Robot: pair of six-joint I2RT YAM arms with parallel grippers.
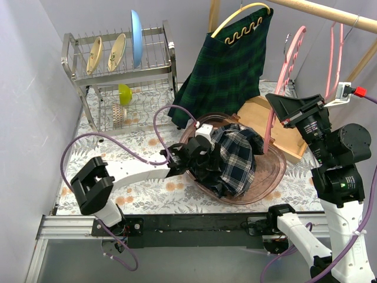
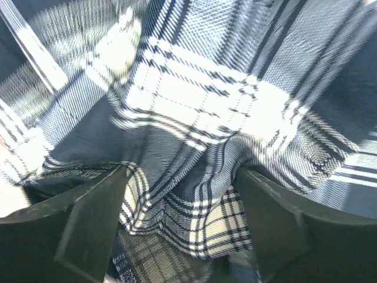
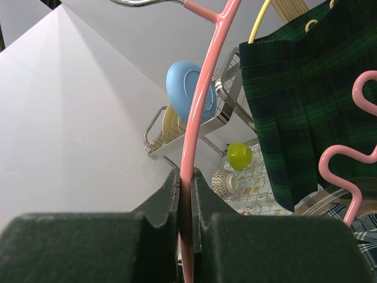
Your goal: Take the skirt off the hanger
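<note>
The skirt (image 1: 235, 156) lies crumpled in the basin (image 1: 272, 180), a soft woven plaid of navy and white, its heap running from the basin's far rim toward the near one. The left arm reaches low and flat to the basin's left rim. There the left gripper (image 1: 203, 159) is pushed into the cloth, its jaws apart and a bunched fold standing between the fingers (image 2: 94, 206); no firm pinch shows.

The hanger (image 1: 291, 53) is bare: thin pink rod with a wavy edge, standing nearly upright above the basin's right rim, hook end up. The right arm rises tall beside that rim, and the right gripper (image 1: 275, 106) is clamped tight on the rod.

Beyond the basin's far rim a green skirt (image 1: 230, 71) hangs from a yellow hanger (image 1: 235, 15) on a wooden rail (image 1: 330, 15).
</note>
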